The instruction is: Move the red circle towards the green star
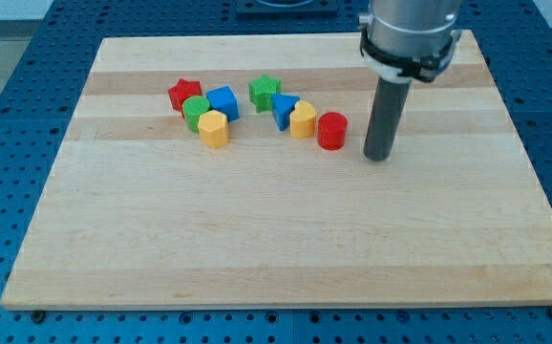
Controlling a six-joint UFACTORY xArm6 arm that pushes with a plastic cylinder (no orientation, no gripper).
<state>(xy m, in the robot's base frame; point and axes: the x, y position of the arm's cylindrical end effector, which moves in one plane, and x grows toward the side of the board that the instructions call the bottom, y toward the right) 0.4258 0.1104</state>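
The red circle (331,130) stands on the wooden board right of centre, touching a yellow block (303,120) on its left. The green star (265,91) lies further left and towards the view's top, with a blue triangle (284,109) between it and the yellow block. My tip (379,156) rests on the board just right of the red circle, a small gap apart, slightly lower in the view.
A second cluster sits to the left: a red star (184,93), a green round block (196,112), a blue block (223,102) and a yellow block (214,128). The board's (276,248) edges border a blue perforated table.
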